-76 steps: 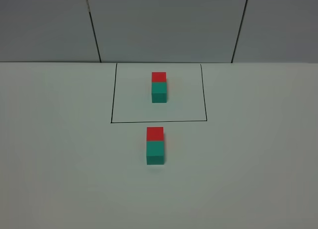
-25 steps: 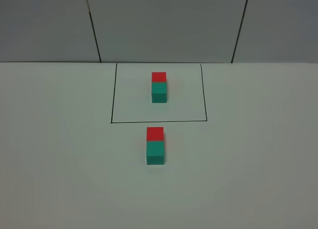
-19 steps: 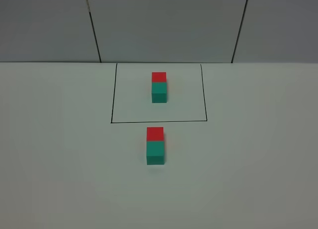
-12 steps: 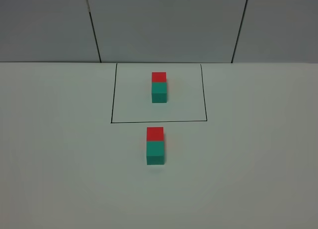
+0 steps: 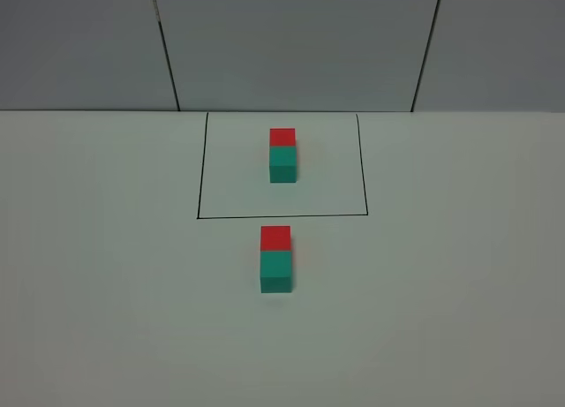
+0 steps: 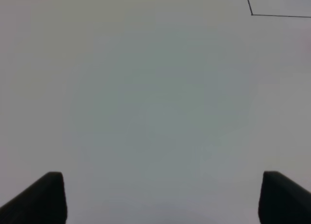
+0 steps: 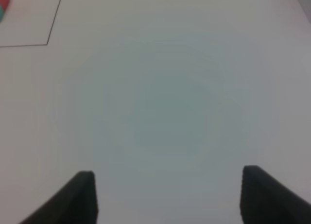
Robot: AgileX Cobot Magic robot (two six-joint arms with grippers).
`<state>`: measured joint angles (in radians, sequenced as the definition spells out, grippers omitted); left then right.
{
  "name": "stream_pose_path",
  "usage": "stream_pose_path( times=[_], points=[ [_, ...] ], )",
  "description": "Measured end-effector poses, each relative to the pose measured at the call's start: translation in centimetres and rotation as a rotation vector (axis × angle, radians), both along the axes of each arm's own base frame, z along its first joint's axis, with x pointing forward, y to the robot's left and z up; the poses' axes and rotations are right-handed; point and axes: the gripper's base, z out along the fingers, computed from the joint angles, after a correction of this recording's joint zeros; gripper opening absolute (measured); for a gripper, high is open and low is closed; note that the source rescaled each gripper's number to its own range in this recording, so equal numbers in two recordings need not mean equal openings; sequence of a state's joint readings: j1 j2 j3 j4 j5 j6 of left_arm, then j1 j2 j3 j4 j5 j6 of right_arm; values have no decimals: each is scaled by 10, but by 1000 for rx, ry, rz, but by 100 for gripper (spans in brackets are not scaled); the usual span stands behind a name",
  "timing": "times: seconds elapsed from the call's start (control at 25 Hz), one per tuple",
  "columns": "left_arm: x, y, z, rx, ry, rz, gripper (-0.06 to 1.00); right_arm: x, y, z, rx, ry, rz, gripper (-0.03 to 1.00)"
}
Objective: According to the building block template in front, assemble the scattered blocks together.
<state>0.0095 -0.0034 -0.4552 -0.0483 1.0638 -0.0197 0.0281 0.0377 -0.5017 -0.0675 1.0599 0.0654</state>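
Observation:
In the exterior high view the building block template stands inside a black-lined rectangle [image 5: 282, 216]: a red cube [image 5: 282, 137] joined to a teal cube [image 5: 282, 164] in front of it. Just in front of the rectangle the scattered blocks sit touching each other, the red block [image 5: 275, 237] behind the teal block [image 5: 275, 272], in the same order as the template. Neither arm shows in that view. My left gripper [image 6: 163, 199] is open over bare table. My right gripper [image 7: 170, 197] is also open, with nothing between its fingers.
The white table [image 5: 106, 292] meets a grey panelled wall [image 5: 291, 45] at the back. A corner of the black rectangle [image 6: 251, 14] shows in the left wrist view, and another corner of the rectangle [image 7: 47, 43] shows in the right wrist view.

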Motion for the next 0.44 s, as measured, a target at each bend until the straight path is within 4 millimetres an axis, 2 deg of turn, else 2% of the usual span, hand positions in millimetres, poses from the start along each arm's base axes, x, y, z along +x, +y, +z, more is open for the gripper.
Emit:
stream_pose_path(
  times=[0.44],
  points=[
    [0,0,0,0,0,0,91,0,0,0,0,0,0,58]
  ],
)
